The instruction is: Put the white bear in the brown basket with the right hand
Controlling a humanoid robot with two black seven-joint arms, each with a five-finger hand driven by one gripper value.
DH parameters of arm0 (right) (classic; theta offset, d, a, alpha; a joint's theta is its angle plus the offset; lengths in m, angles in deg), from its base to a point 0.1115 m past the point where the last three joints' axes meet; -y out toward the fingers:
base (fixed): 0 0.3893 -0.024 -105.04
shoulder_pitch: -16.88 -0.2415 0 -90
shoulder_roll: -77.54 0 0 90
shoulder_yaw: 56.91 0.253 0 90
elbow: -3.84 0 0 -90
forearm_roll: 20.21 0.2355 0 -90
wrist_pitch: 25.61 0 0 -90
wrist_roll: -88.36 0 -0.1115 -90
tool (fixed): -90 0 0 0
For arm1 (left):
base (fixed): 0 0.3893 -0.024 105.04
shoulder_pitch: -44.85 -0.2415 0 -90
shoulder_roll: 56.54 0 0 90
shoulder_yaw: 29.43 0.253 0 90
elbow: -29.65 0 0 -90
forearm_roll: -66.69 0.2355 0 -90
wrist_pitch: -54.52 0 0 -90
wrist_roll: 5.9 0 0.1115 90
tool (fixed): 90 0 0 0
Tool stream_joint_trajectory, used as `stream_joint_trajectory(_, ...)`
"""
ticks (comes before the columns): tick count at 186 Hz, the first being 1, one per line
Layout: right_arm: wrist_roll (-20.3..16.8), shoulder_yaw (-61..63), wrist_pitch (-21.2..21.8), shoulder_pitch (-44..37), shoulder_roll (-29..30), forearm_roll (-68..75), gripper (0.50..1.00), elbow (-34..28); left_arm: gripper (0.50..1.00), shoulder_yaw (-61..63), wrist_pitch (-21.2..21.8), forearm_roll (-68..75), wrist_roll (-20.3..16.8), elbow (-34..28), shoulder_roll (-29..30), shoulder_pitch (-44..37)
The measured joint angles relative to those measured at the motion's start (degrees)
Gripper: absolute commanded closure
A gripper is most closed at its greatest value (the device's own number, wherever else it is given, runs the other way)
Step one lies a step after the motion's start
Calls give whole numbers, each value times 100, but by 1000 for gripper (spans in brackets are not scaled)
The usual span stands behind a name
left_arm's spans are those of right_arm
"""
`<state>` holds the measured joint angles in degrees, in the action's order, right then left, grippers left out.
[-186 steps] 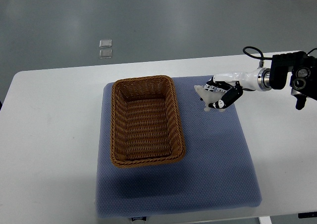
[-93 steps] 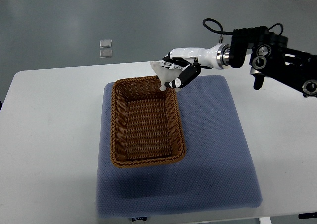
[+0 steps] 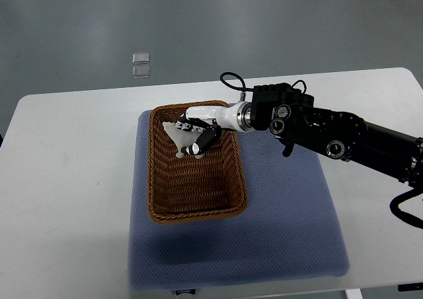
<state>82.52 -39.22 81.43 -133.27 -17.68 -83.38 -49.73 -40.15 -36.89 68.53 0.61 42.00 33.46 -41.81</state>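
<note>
The right hand (image 3: 196, 135), reaching in from the right edge, is clasped around the white bear (image 3: 180, 138) and holds it above the far end of the brown basket (image 3: 228, 170), inside the rim line. The step in hand appears to be the placement itself; transport looks complete. The next move likely calls for a short descent toward the basket floor and a loosening of the fingers. The bear is small, pale and smooth-looking, partly hidden by the fingers. The basket is rectangular, woven wicker with a ribbed weave. It sits on a blue textured mat (image 3: 284, 226) on the white surface (image 3: 66, 200). The left hand is not visible.
</note>
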Motion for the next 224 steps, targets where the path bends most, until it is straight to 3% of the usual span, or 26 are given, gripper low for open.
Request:
stream_joint_trajectory(81,609,-89,-241,318,12,-390,998,93,500,-5,1,0,0,-14,0,0)
stream_joint_trajectory(120,792,-239,-404,405,12,-572,818,93,500,0,1,0,0,-21,0,0)
stream_joint_trajectory(132,807,-246,-420,424,12,-591,707,93,500,0,1,0,0,-21,0,0)
stream_joint_trajectory(152,811,-236,-425,431,-1,-598,589,93,500,-4,1,1,0,-22,0,0)
stream_joint_trajectory(224,813,503,-316,104,-360,-461,574,61,500,-9,-1,1,0,-31,0,0)
